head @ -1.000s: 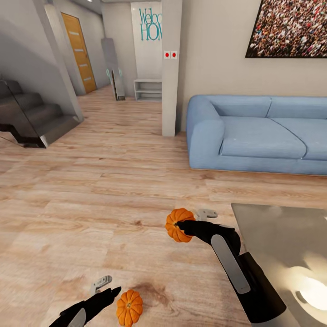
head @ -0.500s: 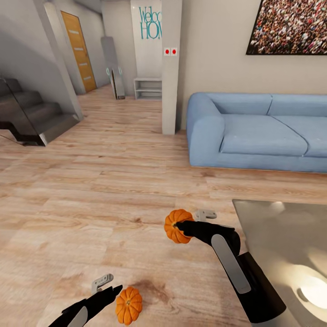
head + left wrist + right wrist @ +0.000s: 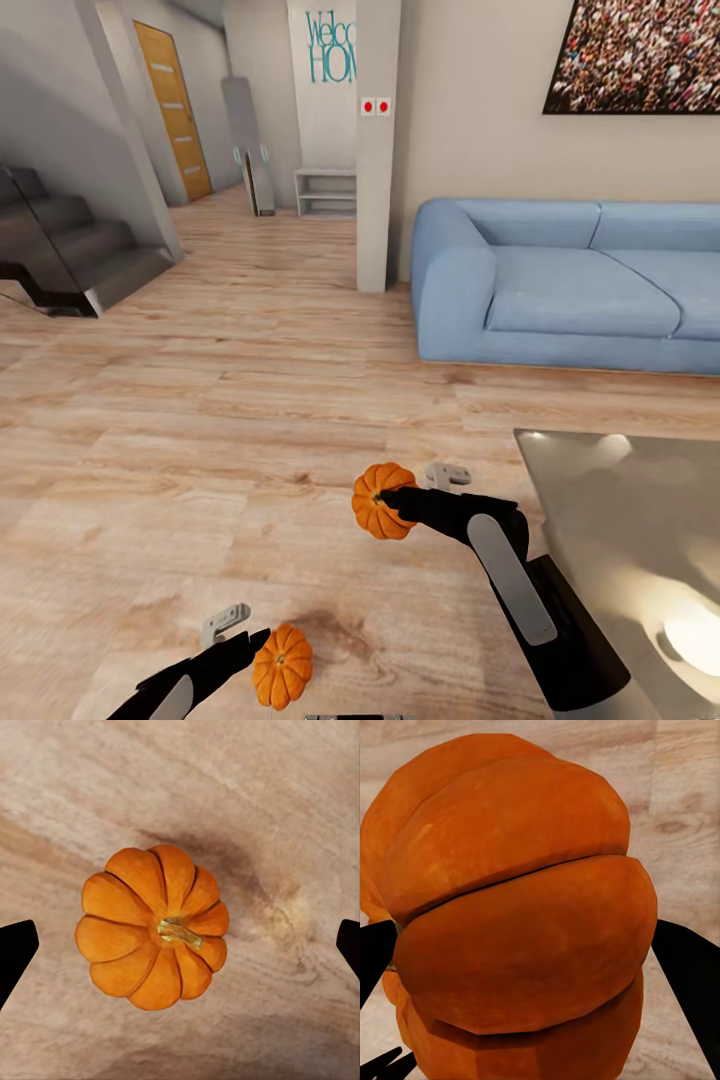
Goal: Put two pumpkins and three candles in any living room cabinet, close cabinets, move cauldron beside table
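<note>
Two small orange pumpkins show in the head view. One pumpkin [image 3: 380, 503] hangs above the wooden floor with my right gripper [image 3: 402, 494] shut on it; in the right wrist view this pumpkin [image 3: 517, 907] bulges between the black fingertips [image 3: 690, 975]. The other pumpkin [image 3: 283, 665] lies on the floor just ahead of my left gripper [image 3: 240, 636]. In the left wrist view that pumpkin [image 3: 154, 926] lies stem up, apart from both fingers of the wide open left gripper [image 3: 180, 945]. The glossy grey table [image 3: 620, 520] stands at the lower right. Candles, cabinet and cauldron are out of view.
A blue sofa [image 3: 560, 290] stands against the back wall on the right. A grey pillar [image 3: 377, 150] rises left of it. Dark stairs [image 3: 70, 255] are at the far left, with a hallway and an orange door [image 3: 178, 110] behind. Open wooden floor [image 3: 200, 420] spreads between them.
The whole view has shifted slightly. My right gripper has drifted a little to the left with its pumpkin. The left gripper stays open by the floor pumpkin.
</note>
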Controlling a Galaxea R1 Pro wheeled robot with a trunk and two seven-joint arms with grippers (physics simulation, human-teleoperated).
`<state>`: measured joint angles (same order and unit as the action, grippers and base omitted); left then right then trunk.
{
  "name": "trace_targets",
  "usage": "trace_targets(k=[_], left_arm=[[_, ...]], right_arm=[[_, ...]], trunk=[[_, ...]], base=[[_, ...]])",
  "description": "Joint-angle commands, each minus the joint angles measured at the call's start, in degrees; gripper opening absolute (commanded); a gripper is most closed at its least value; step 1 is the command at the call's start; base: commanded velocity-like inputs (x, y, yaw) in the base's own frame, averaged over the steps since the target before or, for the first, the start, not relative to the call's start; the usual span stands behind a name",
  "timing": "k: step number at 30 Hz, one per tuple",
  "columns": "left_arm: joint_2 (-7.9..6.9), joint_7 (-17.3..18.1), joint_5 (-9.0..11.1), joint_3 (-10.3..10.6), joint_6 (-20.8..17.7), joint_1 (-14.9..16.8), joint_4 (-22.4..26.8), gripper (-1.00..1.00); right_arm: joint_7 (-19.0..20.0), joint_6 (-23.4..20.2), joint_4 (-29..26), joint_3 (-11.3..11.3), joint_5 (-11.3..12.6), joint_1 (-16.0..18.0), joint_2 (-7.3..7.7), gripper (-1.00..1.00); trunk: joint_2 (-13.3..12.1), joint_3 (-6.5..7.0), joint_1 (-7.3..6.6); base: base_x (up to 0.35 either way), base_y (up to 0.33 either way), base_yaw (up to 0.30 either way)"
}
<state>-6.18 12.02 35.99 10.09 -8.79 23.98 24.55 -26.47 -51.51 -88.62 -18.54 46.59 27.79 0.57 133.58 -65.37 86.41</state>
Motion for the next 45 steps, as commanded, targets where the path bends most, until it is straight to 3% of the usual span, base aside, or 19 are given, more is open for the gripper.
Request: trace_targets(k=[1, 6, 12, 24, 32, 39, 45], left_arm=[[-0.05, 0.0, 0.5, 0.2, -0.3, 0.0, 0.1, 1.00], [-0.49, 0.4, 0.8, 0.2, -0.4, 0.0, 0.1, 1.00], [-0.66, 5.9, 0.5, 0.2, -0.5, 0.0, 0.1, 1.00], [-1.63, 6.7, 0.7, 0.0, -0.5, 0.0, 0.1, 1.00], [-1.65, 6.2, 0.7, 0.0, -0.3, 0.1, 0.1, 1.00], [-1.64, 6.2, 0.7, 0.0, -0.2, 0.0, 0.1, 1.00], [-1.64, 6.1, 0.7, 0.0, 0.0, 0.0, 0.1, 1.00]], right_arm=[[-0.6, 0.0, -0.1, -0.1, 0.6, 0.0, 0.04, -1.00], [-0.6, 0.0, -0.1, -0.2, 0.7, 0.0, 0.04, -1.00], [-0.6, -0.1, -0.1, -0.2, 0.7, 0.1, 0.04, -1.00], [-0.6, -0.1, -0.1, -0.2, 0.8, 0.1, 0.04, -1.00], [-0.6, -0.1, -0.1, -0.2, 0.9, 0.0, 0.04, -1.00], [-0.6, -1.4, -0.1, -0.3, 3.4, 0.0, 0.04, -1.00], [-0.6, -2.0, -0.1, -0.2, 3.7, 0.1, 0.04, -1.00]], trunk=[[0.4, -0.23, 0.21], [2.4, -1.12, 1.31], [4.8, -2.20, 2.63], [9.7, -4.36, 5.26], [9.8, -6.13, 5.47], [9.9, -7.68, 5.65], [9.9, -9.01, 5.81]], base=[[0.000, 0.000, 0.000], [0.000, 0.000, 0.000], [0.000, 0.000, 0.000], [0.000, 0.000, 0.000], [0.000, 0.000, 0.000], [0.000, 0.000, 0.000], [0.000, 0.000, 0.000]])
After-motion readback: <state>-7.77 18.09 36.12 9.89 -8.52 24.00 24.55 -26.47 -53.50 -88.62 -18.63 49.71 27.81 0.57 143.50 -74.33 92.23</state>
